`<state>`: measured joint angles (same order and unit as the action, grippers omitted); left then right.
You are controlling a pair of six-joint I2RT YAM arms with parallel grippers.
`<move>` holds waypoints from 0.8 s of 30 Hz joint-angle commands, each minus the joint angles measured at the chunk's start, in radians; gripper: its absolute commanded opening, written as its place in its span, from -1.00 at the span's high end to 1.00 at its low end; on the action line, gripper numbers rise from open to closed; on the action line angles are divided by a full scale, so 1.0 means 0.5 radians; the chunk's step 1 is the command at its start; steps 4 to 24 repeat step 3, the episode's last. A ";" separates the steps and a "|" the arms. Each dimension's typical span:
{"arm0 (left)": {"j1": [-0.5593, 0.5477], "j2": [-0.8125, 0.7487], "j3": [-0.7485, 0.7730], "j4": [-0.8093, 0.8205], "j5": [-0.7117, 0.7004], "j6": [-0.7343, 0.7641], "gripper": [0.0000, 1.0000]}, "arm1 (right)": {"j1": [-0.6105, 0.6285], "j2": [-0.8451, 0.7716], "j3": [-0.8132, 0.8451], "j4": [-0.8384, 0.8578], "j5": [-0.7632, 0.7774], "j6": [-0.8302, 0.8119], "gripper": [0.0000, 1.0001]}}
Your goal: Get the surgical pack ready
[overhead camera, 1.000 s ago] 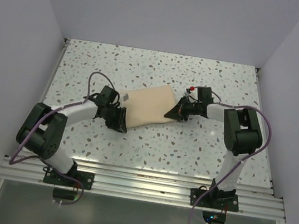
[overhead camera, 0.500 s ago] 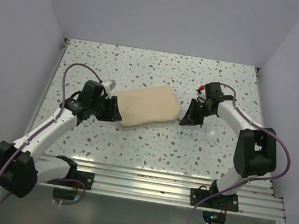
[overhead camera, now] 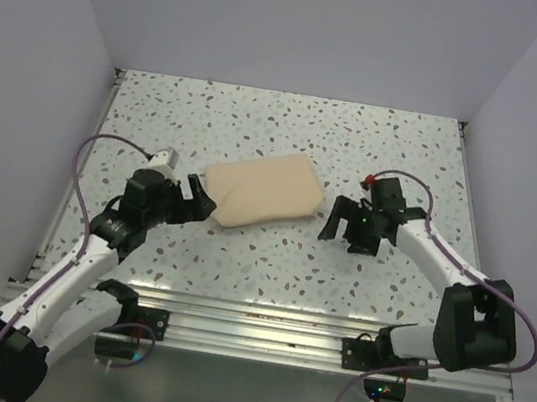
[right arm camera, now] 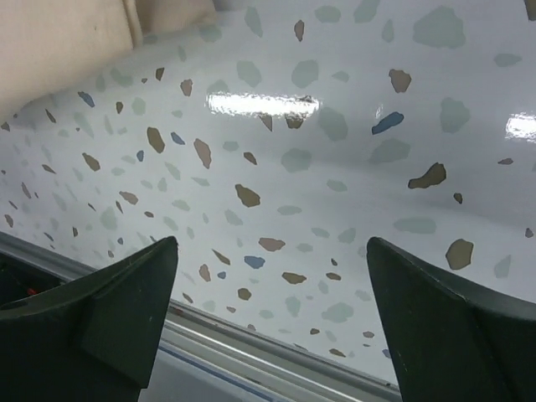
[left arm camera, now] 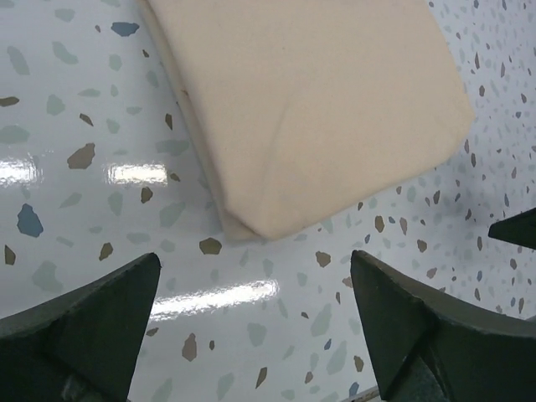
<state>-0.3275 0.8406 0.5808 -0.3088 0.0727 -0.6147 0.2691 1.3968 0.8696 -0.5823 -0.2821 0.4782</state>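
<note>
The surgical pack (overhead camera: 262, 191) lies on the speckled table (overhead camera: 290, 123) as a closed, tan rectangular bundle. It sits about midway between the two arms, tilted so that its right end is farther from the arm bases than its left. Its top face is smooth, and the cloth hides whatever is inside.

The left gripper (overhead camera: 193, 200) is well above the table just beside the pack's near left corner. From overhead the fingertips may look close enough to brush the cloth. The left wrist view shows otherwise: a strip of bare table lies between the left gripper (left arm camera: 255, 293) and the folded corner of the pack (left arm camera: 318, 109). Its jaws are spread wide, with only tabletop between them.

The right gripper (overhead camera: 340, 227) is near the pack's right end but apart from it. In its own wrist view the right gripper (right arm camera: 272, 276) is also spread wide and holds nothing. Only a corner of the pack (right arm camera: 59, 42) shows at the upper left, and the metal rail (right arm camera: 251, 343) runs along the table's edge below.
</note>
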 commanded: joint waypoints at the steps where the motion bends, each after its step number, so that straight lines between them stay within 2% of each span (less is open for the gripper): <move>1: 0.017 -0.156 -0.134 0.259 -0.084 -0.099 -0.99 | -0.001 -0.265 -0.192 0.424 -0.071 0.016 -0.97; 3: 0.020 -0.239 -0.176 0.320 -0.011 -0.154 -0.99 | 0.005 -0.357 -0.340 0.584 -0.187 0.050 -0.97; 24: 0.020 -0.239 -0.176 0.320 -0.011 -0.154 -0.99 | 0.005 -0.357 -0.340 0.584 -0.187 0.050 -0.97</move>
